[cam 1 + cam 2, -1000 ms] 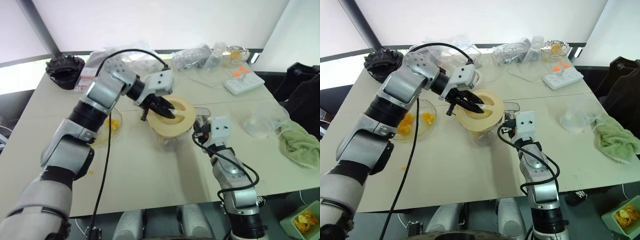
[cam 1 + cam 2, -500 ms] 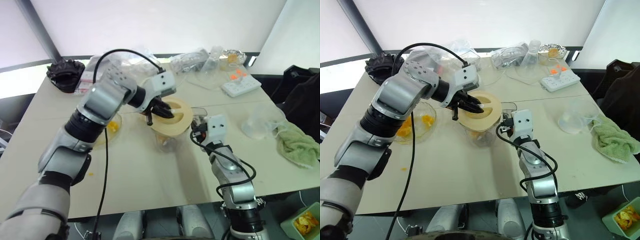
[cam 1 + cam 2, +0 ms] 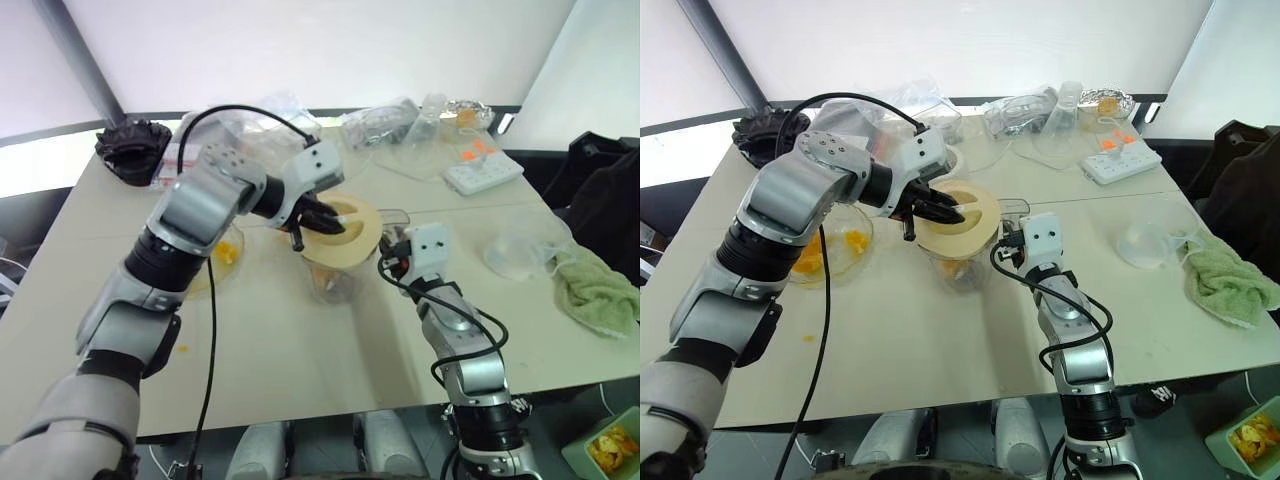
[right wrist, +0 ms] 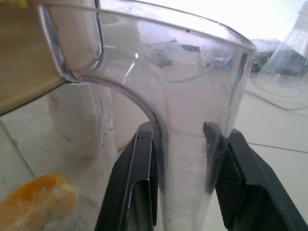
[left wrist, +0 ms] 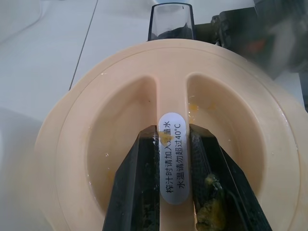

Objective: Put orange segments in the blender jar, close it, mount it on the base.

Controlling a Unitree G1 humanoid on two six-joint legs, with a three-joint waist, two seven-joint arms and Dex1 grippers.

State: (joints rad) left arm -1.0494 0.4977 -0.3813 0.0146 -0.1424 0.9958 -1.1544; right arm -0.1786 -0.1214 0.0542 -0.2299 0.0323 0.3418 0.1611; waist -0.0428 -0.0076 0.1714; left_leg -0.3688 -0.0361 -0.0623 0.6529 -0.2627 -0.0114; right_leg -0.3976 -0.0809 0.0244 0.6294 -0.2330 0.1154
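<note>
Right tool (image 4: 180, 159): one, nearest the viewer; its two black fingers (image 4: 139, 178) pinch the clear handle of the blender jar (image 3: 335, 280) from either side, pointing roughly level across the surface (image 3: 300, 340).
Blender jar: one, upright on the surface just ahead of the right tool; handle turned toward that tool, rim capped by the lid (image 3: 340, 232).
Lid: one, round, cream-yellow, seated on the jar's rim; a raised central rib (image 5: 172, 120) carries a white oval label.
Left tool (image 5: 174, 178): one, reaching down and across onto the lid from the robot's left; its fingers (image 5: 137, 183) are pressed together on the lid's rib, one in each recess beside it; bits of orange pulp cling to one finger.
Orange segments: at least one (image 4: 38, 199) seen through the jar wall near the bottom; several more (image 3: 830, 248) lie in the glass bowl (image 3: 862, 225), count unclear.
Glass bowl: one, shallow, on the surface to the left of the jar, partly behind the left arm.
Power strip (image 3: 485, 165): one, white with orange marks, far right of the surface.
Towel (image 3: 600, 290): one, green, at the right edge.
Far edge: clear plastic wrappings and containers, number uncertain; one dark object (image 3: 130, 145) at the far left corner.
</note>
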